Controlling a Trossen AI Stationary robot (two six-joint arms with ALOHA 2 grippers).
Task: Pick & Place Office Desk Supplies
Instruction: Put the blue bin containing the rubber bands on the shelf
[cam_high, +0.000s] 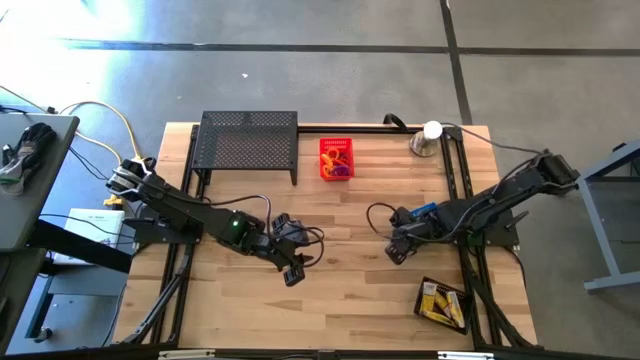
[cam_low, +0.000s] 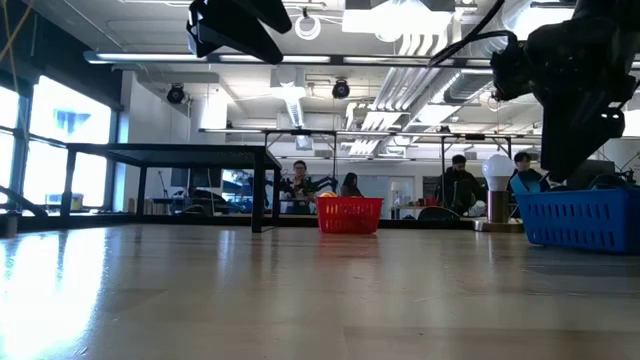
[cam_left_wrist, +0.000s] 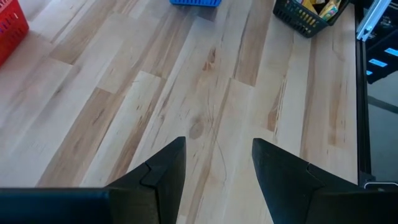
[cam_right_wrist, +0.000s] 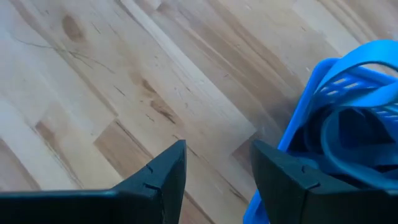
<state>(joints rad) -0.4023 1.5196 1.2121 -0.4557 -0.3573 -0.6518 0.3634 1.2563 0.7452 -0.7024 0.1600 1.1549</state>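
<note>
While both arms hover mid-frame, the left over bare wood and the right at the blue basket's edge, left gripper (cam_left_wrist: 217, 180) and right gripper (cam_right_wrist: 217, 180) stand part open, holding nothing, probably between picks. Supplies sit sorted: red basket (cam_high: 336, 158) upper centre with loops, black basket (cam_high: 441, 303) lower right with yellow boxes, blue basket (cam_right_wrist: 339, 137) beside the right gripper. Contents hard to make out.

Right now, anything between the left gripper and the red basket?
Nothing: in the high view, only bare wood table lies between the left gripper and the red basket.
</note>
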